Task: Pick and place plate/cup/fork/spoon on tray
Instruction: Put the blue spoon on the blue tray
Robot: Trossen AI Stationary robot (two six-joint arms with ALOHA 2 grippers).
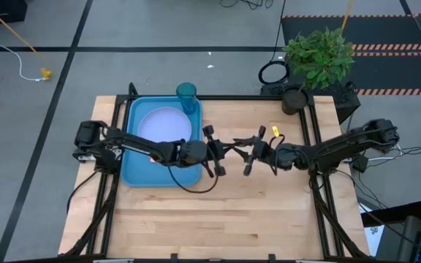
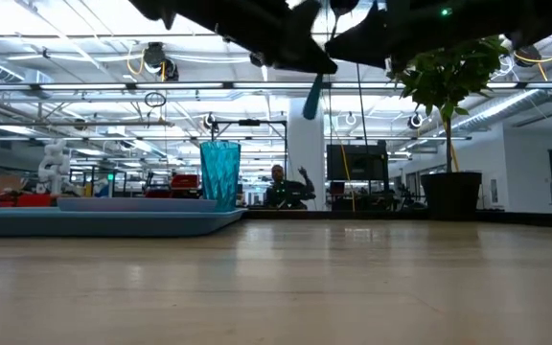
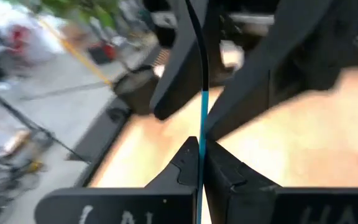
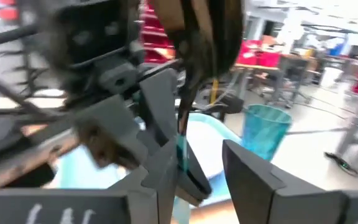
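Spoon (image 3: 202, 124): light-blue handle clamped edge-on in the left pincer (image 3: 202, 163), held in the air above the middle of the surface (image 1: 218, 212), with the right pincer (image 4: 194, 163) meeting it from the opposite side, its fingers spread apart around the same handle. Tray (image 1: 134, 172): blue, at the surface's left rear, carrying the plate (image 1: 164, 126) flat inside it and the cup (image 1: 187, 97) upright at its far right corner. Potted plant (image 1: 317, 60): on the surface's right rear corner.
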